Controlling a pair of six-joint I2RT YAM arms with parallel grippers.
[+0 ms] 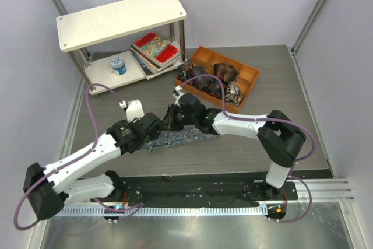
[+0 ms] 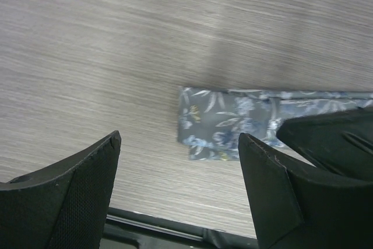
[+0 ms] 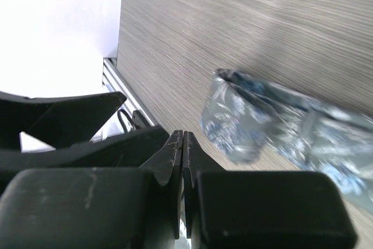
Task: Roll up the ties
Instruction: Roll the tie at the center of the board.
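A long grey-blue tie (image 1: 180, 138) with a pale leafy print lies flat on the table in front of both arms. Its left end (image 2: 218, 123) is folded over on itself. My left gripper (image 2: 179, 139) stands open just short of that folded end, with part of it showing between its fingers (image 2: 87, 190). In the right wrist view the folded end (image 3: 242, 118) bulges up loosely. My right gripper (image 3: 183, 138) is shut beside it, with nothing showing between the jaws. In the top view both grippers, left (image 1: 165, 125) and right (image 1: 175, 115), meet over the tie's left end.
An orange tray (image 1: 247, 74) at the back right holds several small dark rolled ties (image 1: 221, 77). A white shelf unit (image 1: 119, 18) at the back left has red-patterned books (image 1: 156, 49) and a blue-and-white can (image 1: 118, 64) on its lower board. A black strip (image 2: 175, 230) runs along the table's near edge.
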